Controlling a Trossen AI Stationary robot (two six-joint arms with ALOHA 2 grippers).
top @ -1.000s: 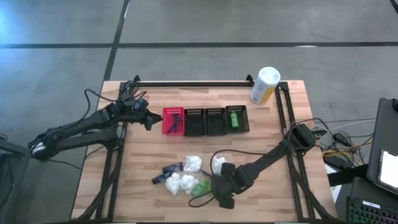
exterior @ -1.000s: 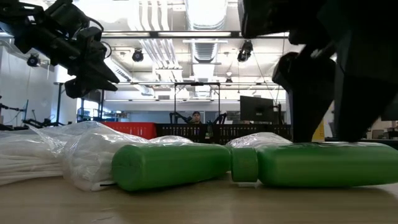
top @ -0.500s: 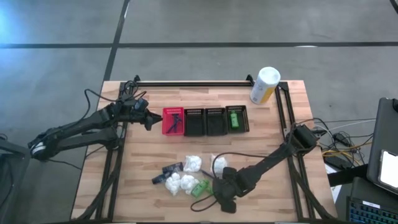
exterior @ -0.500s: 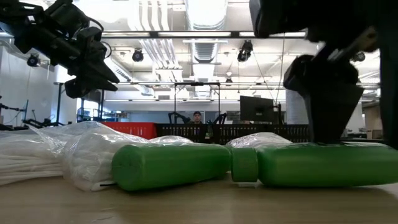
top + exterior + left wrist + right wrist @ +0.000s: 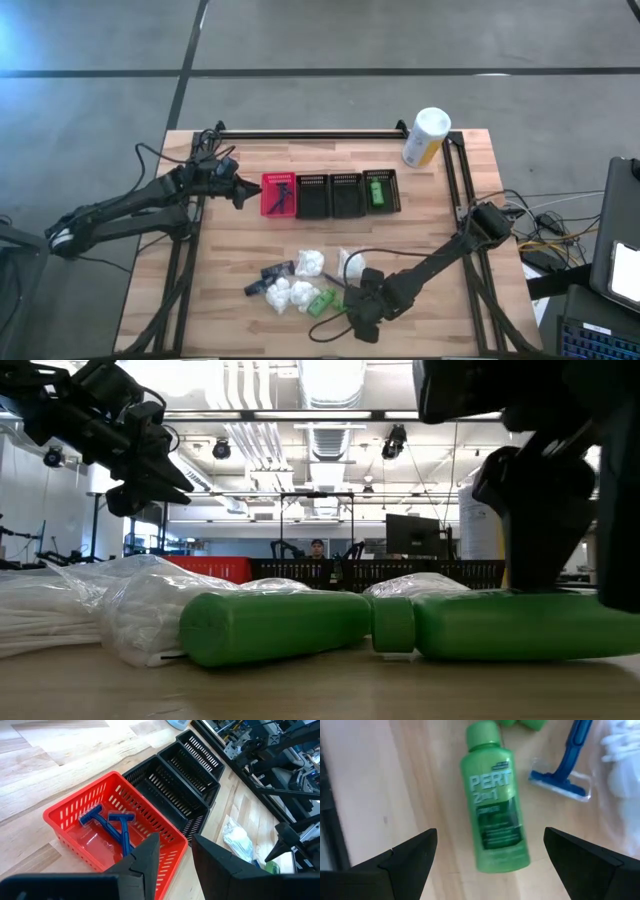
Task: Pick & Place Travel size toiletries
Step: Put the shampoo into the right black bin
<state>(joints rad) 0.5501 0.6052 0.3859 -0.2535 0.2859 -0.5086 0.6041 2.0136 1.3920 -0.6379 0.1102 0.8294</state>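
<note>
Sorting is partly done: razors lie in the red basket (image 5: 107, 827) and one green bottle (image 5: 376, 191) is binned. Right claw (image 5: 487, 855), spread wide, hovers over another green bottle (image 5: 495, 815) in the six-o'clock pile on the worktop (image 5: 230, 255); left claw (image 5: 175, 852), part-open and empty, waits above the red basket.

Four baskets (image 5: 331, 194) sat in a row behind the toiletries (image 5: 297, 283), canister (image 5: 424, 137) apparently at the table's (image 5: 230, 250) far right corner.

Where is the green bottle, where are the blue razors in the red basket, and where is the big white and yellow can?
green bottle (image 5: 493, 802): right wrist view, on its label.
blue razors (image 5: 111, 825): left wrist view, on a handle.
red basket (image 5: 75, 803): left wrist view, on its wall.
white and yellow can (image 5: 425, 137): high view, on its side.
</note>
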